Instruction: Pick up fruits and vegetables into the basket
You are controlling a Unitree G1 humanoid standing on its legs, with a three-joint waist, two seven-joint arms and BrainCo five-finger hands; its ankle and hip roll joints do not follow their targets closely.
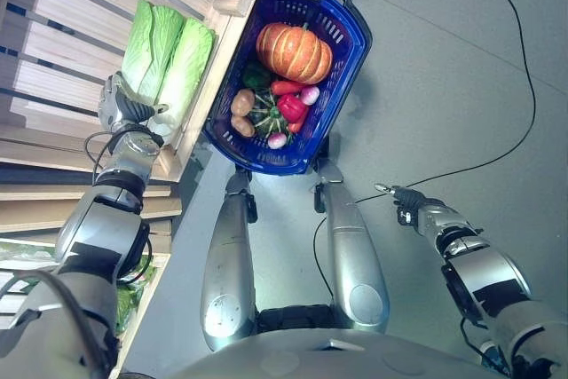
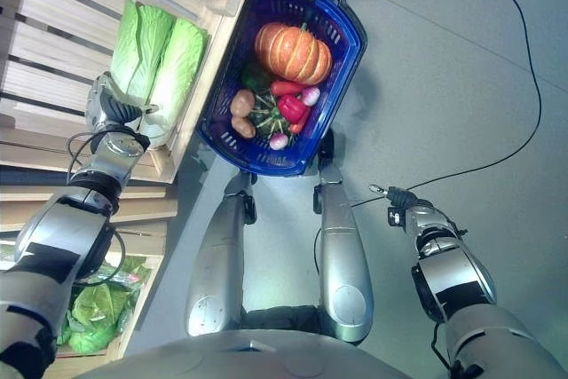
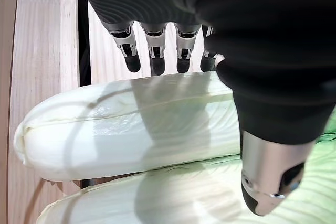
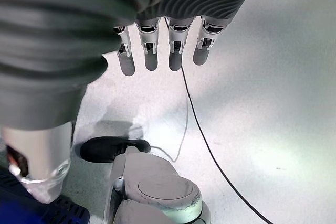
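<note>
**Blue basket part-filled; left hand over the cabbages**

The blue basket [image 1: 342,86] stands on the grey floor [image 1: 461,59], just beside the wooden shelf [image 1: 62,33]. Inside it lie an orange ribbed pumpkin [image 1: 294,51] at the far end, a red pepper [image 1: 292,107] near the middle, a dark green striped squash [image 1: 266,118] beside the pepper, two brown potatoes [image 1: 242,102] against the wall nearest the shelf, and two small pink-and-white radishes [image 1: 309,94] (one by the pumpkin, the other toward the near end). A dark green vegetable sits between the pumpkin and the potatoes; what kind it is cannot be told.

On the shelf two napa cabbages [image 1: 169,59] lie side by side, touching, long and pale green with white stalk ends. A lower shelf compartment holds leafy greens [image 2: 93,312].

The left hand [image 1: 122,106] is at the stalk end of the cabbages, its fingers [image 3: 157,59] straight and loose above the nearer cabbage, clasping nothing. The right hand [image 1: 410,201] hangs over the floor well apart from the basket, fingers [image 4: 149,51] straight, empty.
</note>
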